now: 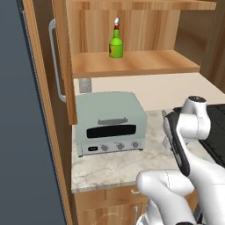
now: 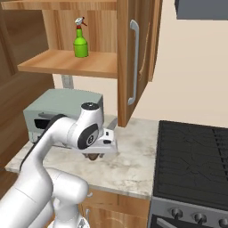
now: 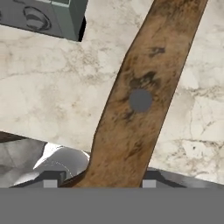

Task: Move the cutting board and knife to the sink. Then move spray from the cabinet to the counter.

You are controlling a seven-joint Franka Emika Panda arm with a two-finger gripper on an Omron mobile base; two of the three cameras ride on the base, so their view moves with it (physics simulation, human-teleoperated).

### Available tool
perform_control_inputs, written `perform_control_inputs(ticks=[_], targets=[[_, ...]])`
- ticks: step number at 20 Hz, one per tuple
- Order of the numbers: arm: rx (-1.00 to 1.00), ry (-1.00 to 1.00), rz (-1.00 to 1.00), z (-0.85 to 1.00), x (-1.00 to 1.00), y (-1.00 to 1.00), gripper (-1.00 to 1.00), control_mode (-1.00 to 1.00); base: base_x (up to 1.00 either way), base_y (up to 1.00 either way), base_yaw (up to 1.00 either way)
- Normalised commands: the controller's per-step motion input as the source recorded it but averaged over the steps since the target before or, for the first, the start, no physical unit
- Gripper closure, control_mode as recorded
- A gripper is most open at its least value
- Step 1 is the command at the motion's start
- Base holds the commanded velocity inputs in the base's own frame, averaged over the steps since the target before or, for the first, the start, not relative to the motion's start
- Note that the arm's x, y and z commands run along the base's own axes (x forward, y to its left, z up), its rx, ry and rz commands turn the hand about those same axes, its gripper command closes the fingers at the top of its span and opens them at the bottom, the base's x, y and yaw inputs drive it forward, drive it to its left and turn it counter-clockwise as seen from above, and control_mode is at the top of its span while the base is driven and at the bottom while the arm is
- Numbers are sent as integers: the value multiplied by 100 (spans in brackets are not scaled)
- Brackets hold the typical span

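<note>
Hand view: knife (image 3: 140, 100) handle pinched between gripper (image 3: 99, 183) jaws, held over counter (image 3: 52, 83), near toaster oven (image 3: 48, 17) corner. Spray (image 1: 116, 44) seen upright on open cabinet (image 1: 136, 63) shelf in base views.

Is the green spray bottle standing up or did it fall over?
Standing up. The spray sits upright on the shelf of the open cabinet, white nozzle on top.
</note>
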Motion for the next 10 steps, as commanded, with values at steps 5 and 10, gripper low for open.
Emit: perform_control_inputs(ticks=[5, 10], targets=[[0, 0, -5, 33, -38, 3, 100, -100, 0, 0, 0], [0, -2, 0, 27, -33, 15, 100, -100, 0, 0, 0]])
